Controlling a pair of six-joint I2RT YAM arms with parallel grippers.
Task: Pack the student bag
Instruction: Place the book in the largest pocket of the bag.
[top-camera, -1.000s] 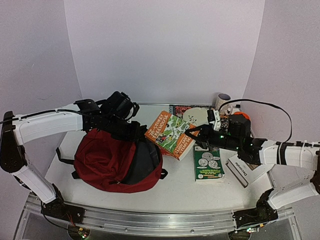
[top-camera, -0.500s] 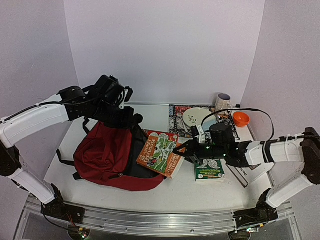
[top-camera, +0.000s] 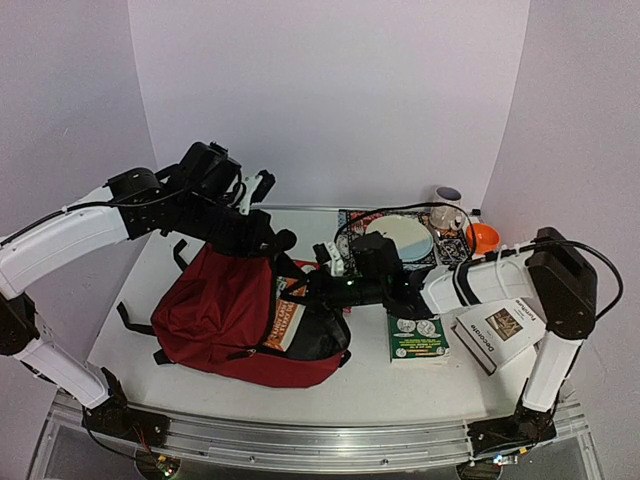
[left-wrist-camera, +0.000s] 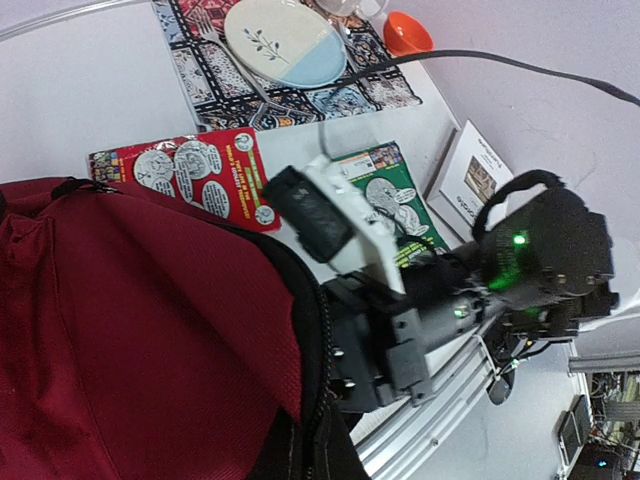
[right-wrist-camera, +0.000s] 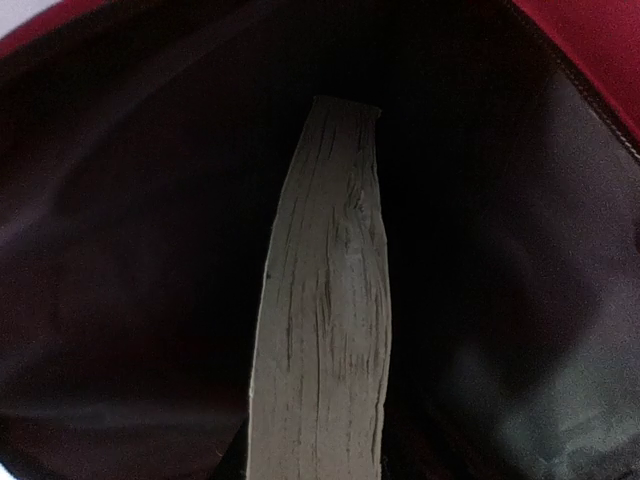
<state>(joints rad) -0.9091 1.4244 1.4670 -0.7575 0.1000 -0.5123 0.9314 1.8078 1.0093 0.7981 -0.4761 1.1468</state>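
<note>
The student bag (top-camera: 215, 310) is a dark red backpack lying at the table's left, its black-lined mouth facing right. My left gripper (top-camera: 274, 241) is shut on the bag's upper rim and holds the mouth up; in the left wrist view the red fabric (left-wrist-camera: 120, 330) and black zipper fill the left side. My right gripper (top-camera: 312, 288) reaches into the mouth, shut on a colourful book (top-camera: 287, 322) that stands partly inside. In the right wrist view only the book's grey page edge (right-wrist-camera: 325, 300) shows against the dark lining (right-wrist-camera: 120, 250); the fingers are hidden.
A red book (left-wrist-camera: 190, 175) lies just right of the bag. A green book (top-camera: 417, 335) and a white book (top-camera: 500, 333) lie further right. At the back are a plate (top-camera: 425, 243) on a patterned mat (top-camera: 355, 220), an orange bowl (top-camera: 482, 238) and a mug (top-camera: 447, 198).
My right gripper has carried the book leftward from above the table into the bag's mouth. My left gripper has pulled the bag's rim a little higher and further back.
</note>
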